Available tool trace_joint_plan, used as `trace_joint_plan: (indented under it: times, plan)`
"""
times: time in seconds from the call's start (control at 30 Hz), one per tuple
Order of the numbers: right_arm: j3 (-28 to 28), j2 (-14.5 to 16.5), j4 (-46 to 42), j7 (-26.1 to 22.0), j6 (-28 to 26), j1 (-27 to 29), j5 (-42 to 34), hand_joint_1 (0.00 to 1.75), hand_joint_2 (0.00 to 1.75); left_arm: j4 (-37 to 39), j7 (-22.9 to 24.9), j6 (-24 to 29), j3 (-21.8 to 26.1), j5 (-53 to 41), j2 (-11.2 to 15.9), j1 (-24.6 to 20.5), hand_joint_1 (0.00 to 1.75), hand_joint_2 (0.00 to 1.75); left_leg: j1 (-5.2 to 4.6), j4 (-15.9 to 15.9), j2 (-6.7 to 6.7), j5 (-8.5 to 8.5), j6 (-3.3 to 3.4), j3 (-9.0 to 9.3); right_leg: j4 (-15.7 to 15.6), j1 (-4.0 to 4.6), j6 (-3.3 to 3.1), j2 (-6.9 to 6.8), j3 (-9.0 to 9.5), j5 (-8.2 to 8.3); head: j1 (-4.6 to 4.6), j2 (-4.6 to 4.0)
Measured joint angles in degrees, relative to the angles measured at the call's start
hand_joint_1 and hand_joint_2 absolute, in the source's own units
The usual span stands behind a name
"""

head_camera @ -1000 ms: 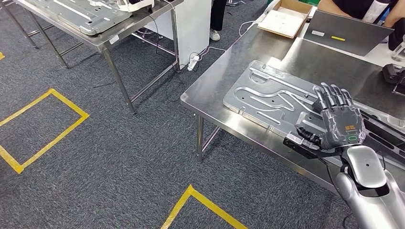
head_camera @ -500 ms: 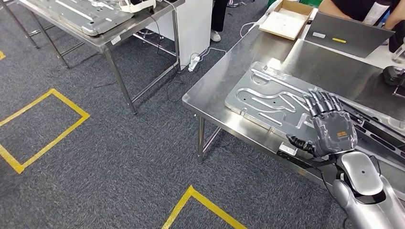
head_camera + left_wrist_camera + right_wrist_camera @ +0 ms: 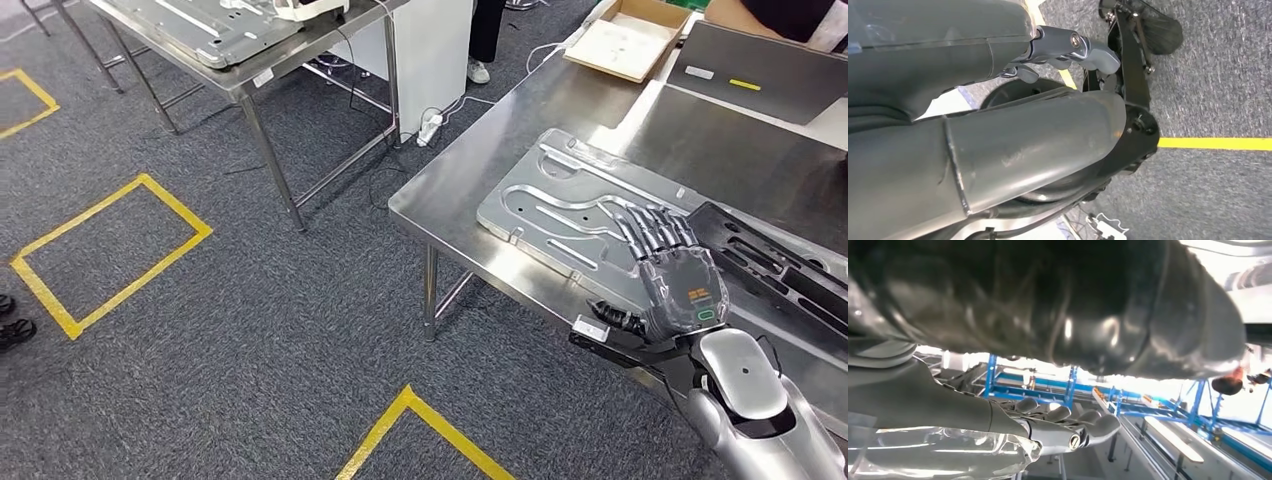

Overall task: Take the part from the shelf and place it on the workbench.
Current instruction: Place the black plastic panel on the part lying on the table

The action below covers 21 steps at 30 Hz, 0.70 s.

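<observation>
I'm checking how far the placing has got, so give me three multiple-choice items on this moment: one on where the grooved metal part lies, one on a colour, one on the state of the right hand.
1. Where does the grooved metal part lie?
A. On the carpet
B. On the steel workbench, near its corner
C. In the cardboard box

2. What colour is the floor tape?
A. Yellow
B. Red
C. White

3. How is the right hand?
A. Clenched round a cable
B. Holding the part in the air
C. Fingers stretched out flat over the part

Answers:
1 B: the grooved metal part lies flat on the steel workbench by its near corner.
2 A: the floor tape forms yellow outlines on the grey carpet.
3 C: the right hand has its fingers extended over the part's edge, gripping nothing.
</observation>
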Motion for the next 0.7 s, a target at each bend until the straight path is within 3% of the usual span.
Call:
trace_joint_plan:
  times: [0.1, 0.13, 0.17, 0.23, 0.3, 0.37, 0.43, 0.5, 0.57, 0.63, 0.67, 0.7]
  plan:
    - [0.2, 0.0, -0.1, 0.1, 0.0, 0.1, 0.0, 0.0, 1.75, 0.0, -0.1, 0.0, 0.0, 0.0, 0.0, -0.1, 0.0, 0.0, 0.35, 10.8, 1.54, -5.2, -0.77, -5.21, 0.0, 0.27, -0.62, -1.66, 0.03, -0.12, -0.04, 0.01]
    - [0.3, 0.0, -0.1, 0.1, 0.0, 0.2, 0.0, 0.0, 1.75, 0.0, -0.1, 0.0, 0.0, 0.0, 0.0, 0.0, 0.0, 0.0, 0.45, 13.2, 1.7, -5.76, -0.87, -6.41, 0.0, 0.36, -0.67, -2.2, 0.04, -0.16, -0.04, 0.01]
    - [0.4, 0.0, -0.1, 0.1, 0.0, 0.2, 0.0, 0.0, 1.75, 0.0, -0.1, 0.0, 0.0, 0.0, 0.0, 0.0, 0.0, 0.0, 0.5, 13.3, 1.84, -5.15, -0.86, -6.53, 0.0, 0.43, -0.69, -2.75, 0.09, -0.21, -0.05, 0.01]
    - [0.7, 0.0, -0.3, 0.1, 0.0, 0.4, 0.3, 0.0, 1.75, 0.0, -0.1, 0.1, 0.0, 0.0, 0.0, 0.1, 0.0, 0.0, 0.48, 7.3, 2.59, -1.43, -0.5, -3.52, 0.0, 0.54, -0.6, -3.85, 0.39, -0.39, -0.05, -0.01]
    - [1.0, 0.0, -0.8, 0.1, -0.1, 0.5, 1.0, 0.0, 1.75, 0.0, -0.2, 0.3, 0.0, 0.0, 0.0, 0.0, 0.0, 0.0, 0.04, -0.1, 4.51, 1.23, 0.13, 0.15, 0.0, 0.81, -0.22, -4.82, 0.71, -0.68, -0.04, -0.01]
    - [1.6, 0.0, -1.5, 0.1, -0.1, 0.6, 1.8, 0.0, 1.75, 0.0, -0.2, 0.5, 0.0, -0.1, 0.0, 0.0, 0.0, 0.0, -0.38, -2.7, 5.24, 1.52, 0.66, 1.17, 0.0, 1.08, 0.35, -5.78, 0.89, -0.85, -0.02, -0.01]
    - [2.1, 0.0, -2.1, 0.1, -0.1, 0.7, 2.2, 0.0, 1.75, 0.0, -0.2, 0.6, 0.0, -0.1, 0.0, 0.1, 0.0, 0.0, -0.29, -3.2, 4.06, 1.87, 1.27, 1.15, -0.1, 1.0, 1.01, -6.48, 1.12, -0.99, -0.03, 0.0]
    - [2.4, 0.0, -2.4, 0.2, -0.1, 0.7, 2.3, 0.0, 1.75, 0.0, -0.2, 0.6, 0.0, -0.1, 0.0, 0.2, 0.0, 0.0, -0.04, -4.0, 3.01, 2.38, 1.96, 1.48, 1.6, 0.72, 1.59, -4.59, 0.58, -2.47, -0.02, 0.0]
    - [2.7, 0.0, -2.6, 0.1, -0.1, 0.8, 2.6, 0.0, 1.75, 0.0, -0.3, 0.6, 0.0, -0.1, 0.0, 0.2, 0.0, 0.0, 0.04, -4.2, 1.99, 2.65, 2.33, 1.64, 7.5, 0.55, 1.87, -1.72, -2.26, -5.89, -0.01, -0.01]
    - [3.5, 0.5, -2.5, 0.1, 0.0, 0.5, 3.8, 0.0, 1.75, 0.0, -0.4, 0.8, 0.0, 0.5, 0.0, 0.1, 0.0, 0.0, -0.05, -4.1, 0.72, 2.66, 2.43, 1.57, 14.1, 0.57, 1.98, -0.81, -5.79, -8.15, -0.01, -0.01]
    - [4.5, 1.3, -2.2, 0.4, 0.1, -0.2, 5.0, 0.0, 1.75, 0.0, -0.5, 1.1, 0.0, 1.0, 0.1, 0.1, 0.0, 0.0, -0.08, -4.0, 0.07, 2.63, 2.41, 1.59, 15.0, 0.58, 1.97, -0.7, -6.47, -7.64, -0.01, -0.01]
    - [5.9, 2.3, -1.8, 0.8, 0.3, -1.2, 6.4, 0.0, 1.75, 0.0, -0.5, 1.4, 0.0, 1.5, 0.2, 0.1, 0.0, 0.0, -0.1, -3.9, -0.54, 2.56, 2.35, 1.64, 13.7, 0.58, 1.91, -0.59, -6.09, -6.0, -0.01, -0.01]
